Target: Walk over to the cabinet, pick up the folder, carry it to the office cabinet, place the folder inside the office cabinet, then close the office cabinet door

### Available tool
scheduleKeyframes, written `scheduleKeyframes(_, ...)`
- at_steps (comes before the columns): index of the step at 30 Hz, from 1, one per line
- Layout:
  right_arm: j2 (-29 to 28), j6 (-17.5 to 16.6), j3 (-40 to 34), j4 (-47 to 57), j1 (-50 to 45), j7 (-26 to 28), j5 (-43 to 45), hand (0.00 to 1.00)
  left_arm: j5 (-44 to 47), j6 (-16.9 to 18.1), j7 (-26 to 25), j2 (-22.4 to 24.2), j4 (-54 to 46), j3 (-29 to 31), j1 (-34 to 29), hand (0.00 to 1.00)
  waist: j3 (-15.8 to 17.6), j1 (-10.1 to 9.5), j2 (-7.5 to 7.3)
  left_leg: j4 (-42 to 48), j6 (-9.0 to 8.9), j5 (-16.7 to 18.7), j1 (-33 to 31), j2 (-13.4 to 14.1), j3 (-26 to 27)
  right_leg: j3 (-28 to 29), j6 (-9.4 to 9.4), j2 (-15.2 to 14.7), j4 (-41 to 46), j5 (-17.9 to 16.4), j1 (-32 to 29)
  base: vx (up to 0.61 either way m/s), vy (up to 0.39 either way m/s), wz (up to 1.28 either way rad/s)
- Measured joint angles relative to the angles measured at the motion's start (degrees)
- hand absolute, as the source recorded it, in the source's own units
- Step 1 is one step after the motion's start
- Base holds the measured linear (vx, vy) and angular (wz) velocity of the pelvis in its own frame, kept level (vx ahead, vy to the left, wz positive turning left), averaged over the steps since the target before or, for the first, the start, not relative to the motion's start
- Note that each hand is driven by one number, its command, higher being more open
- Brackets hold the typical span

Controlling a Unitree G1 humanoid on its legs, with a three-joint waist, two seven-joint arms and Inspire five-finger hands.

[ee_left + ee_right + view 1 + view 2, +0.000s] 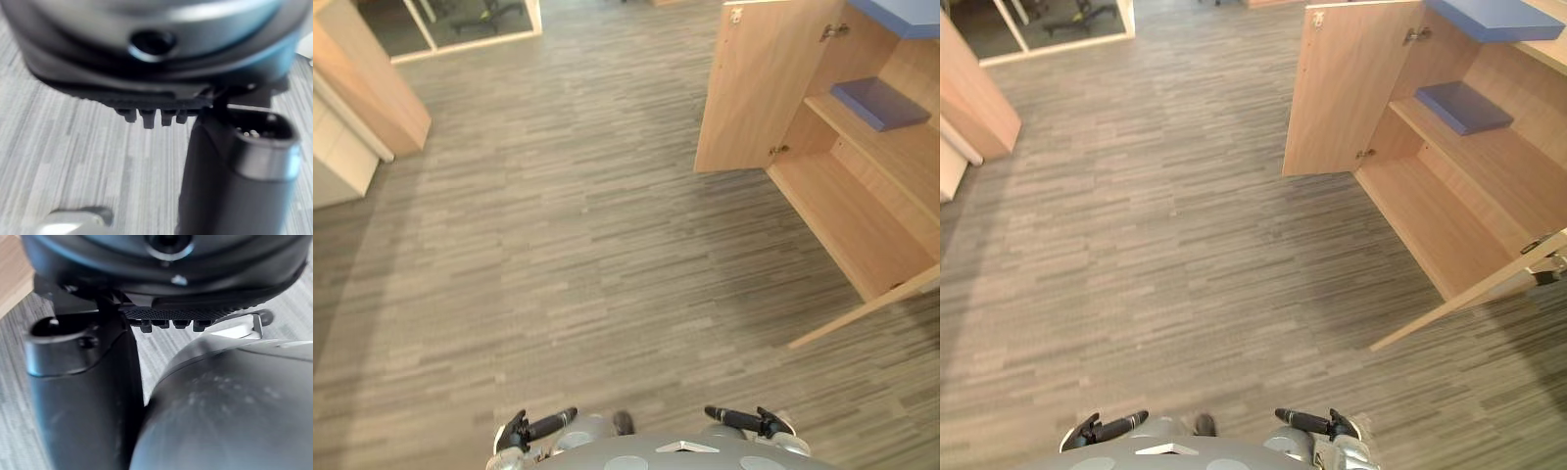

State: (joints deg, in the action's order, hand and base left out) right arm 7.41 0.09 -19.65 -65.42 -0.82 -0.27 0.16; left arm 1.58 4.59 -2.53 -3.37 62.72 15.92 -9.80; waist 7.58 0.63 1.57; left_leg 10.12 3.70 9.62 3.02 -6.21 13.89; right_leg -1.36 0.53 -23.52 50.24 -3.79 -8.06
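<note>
The office cabinet (pixel 862 211) stands at the right with both doors swung open. A blue folder (pixel 881 103) lies flat on its middle shelf, and a second blue item (pixel 1498 18) rests on the cabinet's top. The lower shelf is bare wood. Both hands hang low by my sides, well short of the cabinet. In its wrist view my left hand (pixel 156 105) holds nothing, its fingers straight and the thumb (pixel 234 166) standing apart over the floor. My right hand (pixel 171 313) looks the same, with relaxed fingers and nothing in it.
Grey striped carpet (pixel 568 255) stretches between me and the cabinet. The far door (pixel 764 83) and the near door (pixel 871 308) jut out into the floor. A light wooden unit (pixel 367 88) stands at the far left, with glass panels (pixel 450 24) behind it.
</note>
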Motion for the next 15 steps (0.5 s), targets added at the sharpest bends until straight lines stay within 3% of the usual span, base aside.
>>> scheduleKeyframes(1, 0.22, -0.31, 0.17, 0.46, 0.38, 0.00, 0.12, 1.00, 0.00, -0.06, 0.02, 0.16, 0.40, -0.42, -0.15, 1.00, -0.03, 0.43, 0.32, -1.28, 0.39, 0.18, 2.55, -0.34, -0.09, -3.58, -0.97, -0.25, 6.49, -0.27, -1.78, 0.46, 0.129, -0.04)
scheduleKeyframes(2, 0.85, -0.14, 0.20, 0.18, 1.26, -0.42, 0.19, 1.00, -0.04, -0.06, 0.24, 0.23, 1.00, -1.69, -0.26, 1.00, 0.10, 0.81, 1.27, -3.01, 0.54, 0.23, 6.20, -0.03, -0.09, -10.77, -2.29, -0.03, 11.99, -3.11, -3.40, 0.38, 0.084, -0.10)
scheduleKeyframes(3, 0.97, -0.14, 0.18, 0.16, 1.73, -0.59, 0.23, 1.00, -0.18, -0.05, 0.30, 0.29, 1.13, -2.13, -0.33, 1.00, 0.20, 0.80, 1.55, -3.55, 0.54, 0.23, 7.30, 0.29, -0.09, -13.15, -2.44, 0.33, 12.51, -4.71, -3.96, 0.44, 0.056, -0.19)
scheduleKeyframes(5, 0.82, -0.59, 0.34, 1.01, 2.39, -0.84, 0.36, 1.00, -0.55, -0.06, 0.68, 0.48, 2.04, -2.92, 0.17, 1.00, 0.89, 0.98, 2.58, -4.66, 0.63, 0.30, 9.86, 2.06, 0.01, -18.96, -1.61, 2.86, 8.48, -9.31, -5.77, 0.30, -0.044, -0.17)
scheduleKeyframes(6, 0.57, -0.90, 0.51, 2.10, 3.16, -1.06, 0.59, 1.00, -0.58, -0.03, 0.83, 0.47, 2.31, -3.46, 0.63, 1.00, 1.90, 1.21, 2.97, -5.43, 0.63, 0.32, 11.53, 3.86, 0.10, -22.41, -0.63, 5.29, 0.12, -10.57, -7.03, 0.28, -0.106, -0.08)
scheduleKeyframes(7, 0.35, -0.86, 0.54, 2.28, 3.43, -1.27, 0.70, 1.00, -0.58, -0.03, 0.89, 0.31, 2.34, -3.83, 0.84, 1.00, 2.38, 1.27, 2.98, -5.63, 0.55, 0.37, 12.10, 4.51, 0.17, -23.82, -0.12, 6.04, -4.41, -10.25, -7.27, 0.33, -0.161, -0.06)
scheduleKeyframes(8, -0.51, -0.83, 0.58, 2.29, 3.90, -1.72, 0.70, 1.00, -0.61, -0.01, 1.23, -0.05, 2.22, -3.96, 1.04, 1.00, 2.98, 1.14, 2.89, -6.56, 0.20, 0.57, 13.07, 5.28, 0.63, -26.11, 1.52, 7.23, -13.68, -8.35, -8.18, 0.30, -0.178, -0.06)
scheduleKeyframes(10, -1.70, -0.74, 0.70, 2.31, 3.88, -2.57, 0.68, 1.00, -1.86, 0.12, 1.27, -0.90, 1.79, -3.61, 1.06, 1.00, 3.38, 0.89, 0.81, -8.31, -2.44, 2.14, 15.10, 5.52, 1.86, -28.37, 2.39, 8.74, -26.95, -2.28, -8.98, 0.29, -0.190, -0.05)
scheduleKeyframes(11, -2.30, -0.58, 0.47, 2.29, 3.68, -2.65, 0.84, 1.00, -2.24, 0.03, 1.25, -1.39, 1.97, -3.51, 1.36, 1.00, 3.47, 1.01, -0.57, -9.08, -4.30, 3.31, 16.60, 5.44, 2.08, -28.45, -0.70, 9.01, -28.81, 4.59, -8.89, 0.35, -0.233, -0.29)
scheduleKeyframes(12, -1.65, -0.50, 0.49, 2.34, 4.25, -2.65, 0.67, 1.00, -2.59, -0.36, 1.29, -0.47, 2.66, -3.09, 1.63, 1.00, 3.73, 0.24, 1.14, -9.76, -5.19, 3.87, 17.45, 6.83, 3.15, -28.60, -4.41, 11.11, -28.16, 3.37, -9.34, 0.38, -0.291, -0.59)
scheduleKeyframes(13, -2.37, -0.63, 0.06, 2.87, 4.20, -2.79, 0.77, 1.00, -3.56, -0.78, 1.52, -0.19, 2.55, -1.62, 2.75, 1.00, 3.79, -0.43, 1.02, -8.82, -4.64, 3.15, 16.94, 7.35, 4.90, -28.28, -4.38, 11.41, -25.72, 0.33, -10.91, 0.35, -0.298, -0.65)
scheduleKeyframes(15, -2.87, -0.54, -1.04, 3.65, 4.04, -2.61, 0.82, 1.00, -4.48, -1.08, 1.42, -0.01, 2.55, -0.73, 3.01, 1.00, 3.78, 0.15, 0.99, -8.01, -4.85, 2.54, 17.83, 8.35, 5.34, -29.64, -4.96, 11.14, -21.92, -3.91, -10.84, 0.28, -0.311, -0.19)
